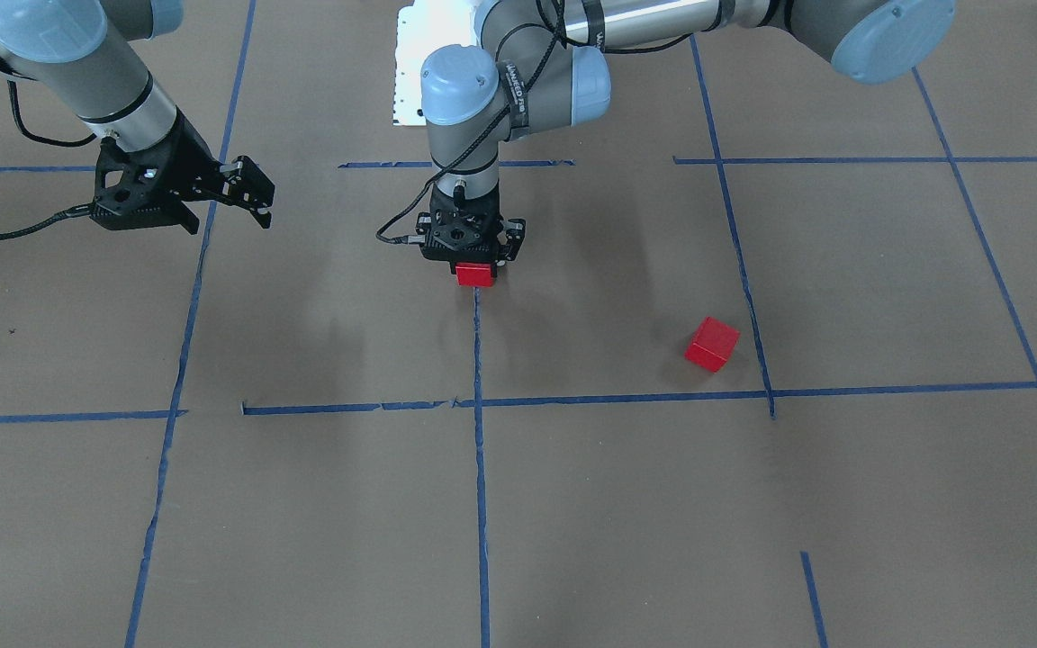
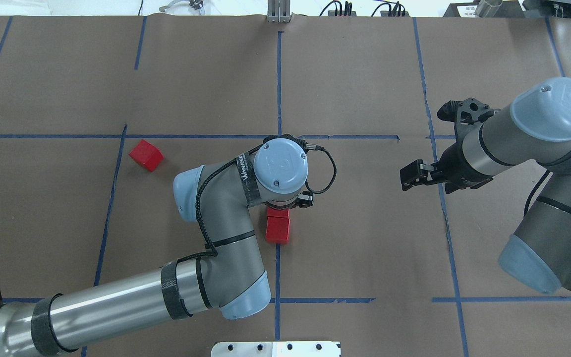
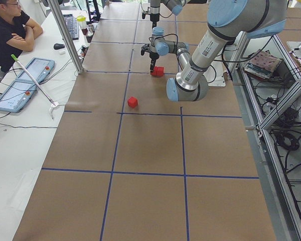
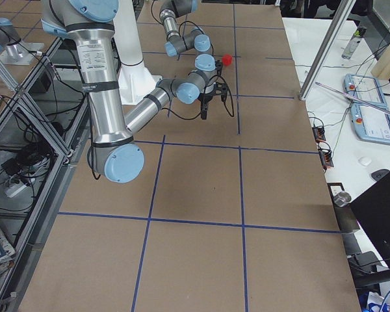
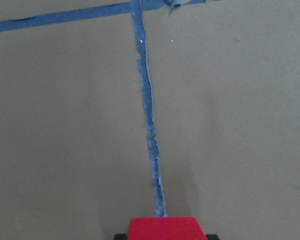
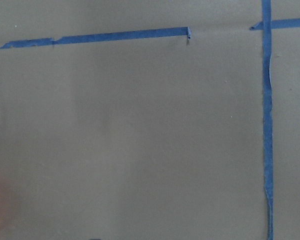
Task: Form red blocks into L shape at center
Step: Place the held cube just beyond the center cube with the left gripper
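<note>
My left gripper [image 1: 474, 263] points straight down over the vertical blue tape line of the center [image 1: 590, 297]. It is shut on a red block [image 1: 474, 274], which fills the bottom edge of the left wrist view [image 5: 162, 228]. In the overhead view this held block [image 2: 278, 212] touches a second red block [image 2: 278, 231] on the robot's side of it, both on the line. A third red block [image 2: 145, 154] lies alone near the center's left border, also seen from the front [image 1: 712, 344]. My right gripper [image 2: 411, 176] is open and empty, hovering at the center's right border.
The white robot base plate [image 2: 275, 348] sits at the table's near edge. A seated operator [image 3: 10, 30] and control tablets [image 3: 20, 88] are beside the table on the left side. Blue tape lines [image 1: 482, 504] divide the brown paper into cells.
</note>
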Robot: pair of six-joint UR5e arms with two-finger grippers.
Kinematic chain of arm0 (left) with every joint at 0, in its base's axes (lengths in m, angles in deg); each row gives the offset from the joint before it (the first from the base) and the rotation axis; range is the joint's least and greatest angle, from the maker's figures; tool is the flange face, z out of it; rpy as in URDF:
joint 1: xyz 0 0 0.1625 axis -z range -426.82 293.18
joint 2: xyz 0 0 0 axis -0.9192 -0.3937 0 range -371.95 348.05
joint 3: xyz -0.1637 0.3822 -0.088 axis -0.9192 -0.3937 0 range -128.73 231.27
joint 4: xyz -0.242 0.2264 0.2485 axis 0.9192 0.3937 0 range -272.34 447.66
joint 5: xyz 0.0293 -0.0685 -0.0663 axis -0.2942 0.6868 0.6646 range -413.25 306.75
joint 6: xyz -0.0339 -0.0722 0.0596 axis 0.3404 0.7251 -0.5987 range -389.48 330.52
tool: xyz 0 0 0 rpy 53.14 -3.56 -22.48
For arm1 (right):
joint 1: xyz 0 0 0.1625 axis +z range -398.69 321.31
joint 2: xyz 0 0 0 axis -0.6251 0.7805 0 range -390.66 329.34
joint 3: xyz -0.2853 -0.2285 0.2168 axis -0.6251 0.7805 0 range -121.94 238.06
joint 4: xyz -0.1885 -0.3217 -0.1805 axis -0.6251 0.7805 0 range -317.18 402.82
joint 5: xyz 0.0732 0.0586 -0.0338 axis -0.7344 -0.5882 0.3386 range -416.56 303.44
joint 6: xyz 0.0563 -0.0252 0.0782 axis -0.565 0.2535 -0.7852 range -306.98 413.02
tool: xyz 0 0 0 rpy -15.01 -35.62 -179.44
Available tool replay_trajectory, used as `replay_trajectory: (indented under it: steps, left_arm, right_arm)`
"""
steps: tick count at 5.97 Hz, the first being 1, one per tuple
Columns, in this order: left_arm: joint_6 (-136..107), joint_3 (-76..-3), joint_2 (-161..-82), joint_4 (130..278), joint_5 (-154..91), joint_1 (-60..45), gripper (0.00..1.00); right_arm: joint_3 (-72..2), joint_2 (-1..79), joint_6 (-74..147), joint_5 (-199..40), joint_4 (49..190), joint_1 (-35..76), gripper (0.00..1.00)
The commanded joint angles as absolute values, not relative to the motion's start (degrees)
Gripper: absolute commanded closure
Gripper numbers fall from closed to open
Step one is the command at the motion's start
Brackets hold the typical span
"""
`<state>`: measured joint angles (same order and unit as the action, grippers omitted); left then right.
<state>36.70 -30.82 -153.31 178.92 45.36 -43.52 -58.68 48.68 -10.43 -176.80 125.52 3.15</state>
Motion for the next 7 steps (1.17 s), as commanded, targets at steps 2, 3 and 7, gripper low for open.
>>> replay_trajectory:
  steps: [2,3,7]
  left_arm:
    - [36.70,-30.56,-153.37,179.16,45.36,-43.52,0.56]
    - [36.78,-30.55,-153.46,179.16,45.36,-43.52,0.53]
    - [36.61,-30.47,-153.63,179.16,45.36,-43.61,0.12]
  right_arm:
    - [-58.66,48.61,-10.43,-176.80,125.52,3.15,0.00]
    - [-58.66,48.61,-10.43,-176.80,125.43,3.15,0.00]
    - [-58.57,48.61,-10.43,-176.80,125.43,3.06,0.00]
